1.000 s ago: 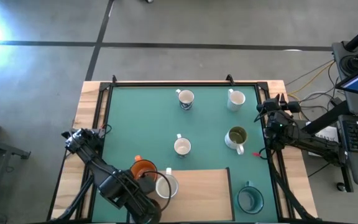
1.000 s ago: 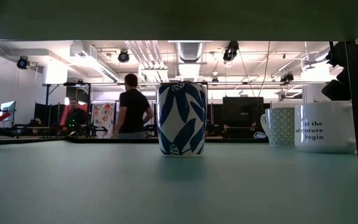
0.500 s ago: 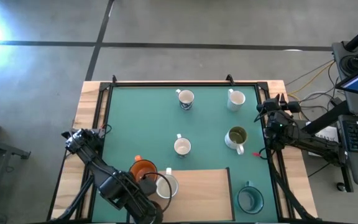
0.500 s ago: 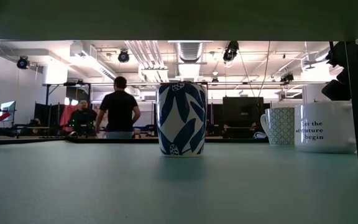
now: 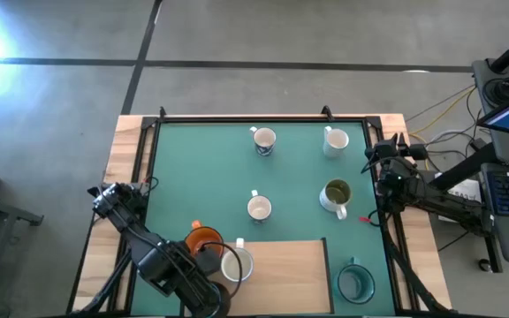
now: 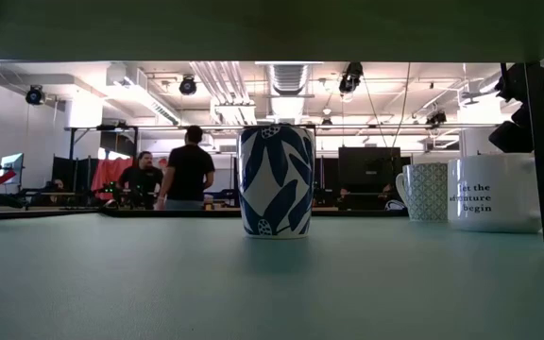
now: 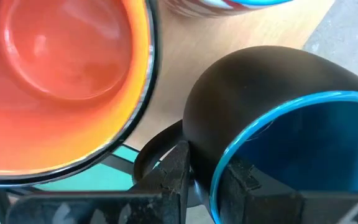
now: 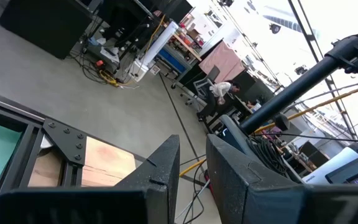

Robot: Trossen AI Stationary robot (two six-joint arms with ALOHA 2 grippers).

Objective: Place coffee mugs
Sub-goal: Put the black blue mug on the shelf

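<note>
The left gripper (image 7: 202, 180) pinches the rim of a black mug (image 7: 272, 124), blue inside, standing upright, handle toward the frame's lower left.

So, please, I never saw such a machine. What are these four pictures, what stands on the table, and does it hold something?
It is a robot with two dark arms at a green table. One picture looks down from above, one looks level across the table top, and two come from cameras on the wrists. On the table stand mugs: an orange mug, a teal mug, an olive-green mug and several white ones; a wooden board lies at the robot's side. The left gripper pinches the rim of a dark mug, blue inside, beside the orange one. The right gripper waits at the table's right edge, holding nothing.
</note>
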